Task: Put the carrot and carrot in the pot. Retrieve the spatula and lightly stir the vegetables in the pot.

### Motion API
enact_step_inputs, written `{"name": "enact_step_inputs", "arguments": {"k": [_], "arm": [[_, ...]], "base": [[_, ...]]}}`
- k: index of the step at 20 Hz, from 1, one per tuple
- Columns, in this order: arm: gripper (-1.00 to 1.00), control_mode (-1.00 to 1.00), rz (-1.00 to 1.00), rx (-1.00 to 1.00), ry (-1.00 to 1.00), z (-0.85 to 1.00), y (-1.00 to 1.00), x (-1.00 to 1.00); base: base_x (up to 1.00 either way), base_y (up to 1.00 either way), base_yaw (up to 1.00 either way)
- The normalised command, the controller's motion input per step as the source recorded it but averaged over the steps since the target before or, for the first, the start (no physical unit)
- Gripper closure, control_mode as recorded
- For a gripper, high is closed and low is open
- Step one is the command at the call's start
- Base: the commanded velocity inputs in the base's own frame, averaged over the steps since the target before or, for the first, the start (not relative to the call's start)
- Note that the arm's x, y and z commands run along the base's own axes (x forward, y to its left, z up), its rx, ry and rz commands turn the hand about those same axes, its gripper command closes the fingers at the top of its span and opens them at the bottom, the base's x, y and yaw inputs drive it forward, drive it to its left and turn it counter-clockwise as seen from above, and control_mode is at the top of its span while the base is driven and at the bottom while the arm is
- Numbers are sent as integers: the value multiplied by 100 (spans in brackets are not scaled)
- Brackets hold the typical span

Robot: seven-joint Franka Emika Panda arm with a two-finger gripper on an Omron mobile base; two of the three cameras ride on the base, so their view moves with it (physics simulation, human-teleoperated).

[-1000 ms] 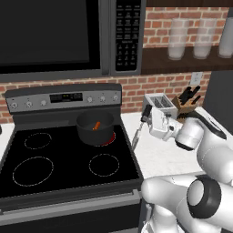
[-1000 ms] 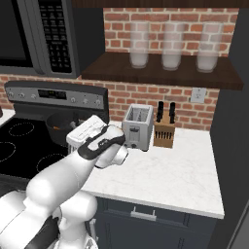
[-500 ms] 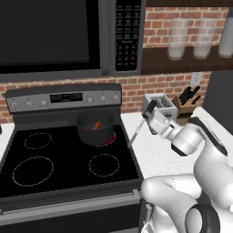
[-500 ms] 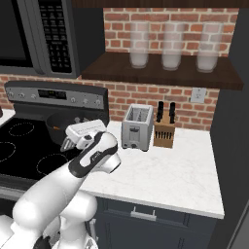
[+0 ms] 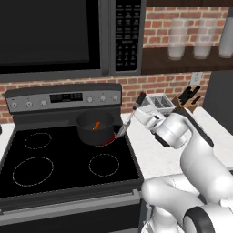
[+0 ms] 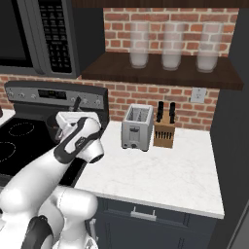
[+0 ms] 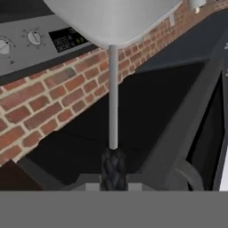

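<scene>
Orange carrot (image 5: 96, 125) sits in the pot (image 5: 94, 129) already; gripper (image 5: 140, 105) is clamped on the spatula (image 5: 129, 119) beside it, stirring's left.

One pot (image 5: 94, 127), one spatula (image 5: 129, 119), one toaster (image 6: 136, 128), one knife block (image 6: 164, 131) and three shelf jars (image 6: 139, 44) are counted.

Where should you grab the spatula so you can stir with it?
By its black handle, from the end opposite the head. The spatula is long and thin, so its silvery head is free toward the pot. The gripper is shut on it there.
</scene>
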Motion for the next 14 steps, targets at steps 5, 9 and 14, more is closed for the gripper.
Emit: {"name": "enact_step_inputs", "arguments": {"k": [5, 9, 14], "arm": [[100, -100, -6, 0, 11, 1, 19, 58], [100, -100, -1, 0, 1, 2, 4, 50], [100, -100, -4, 0, 0, 0, 12, 57]], "base": [[0, 0, 0], [0, 0, 0], [0, 0, 0]]}}
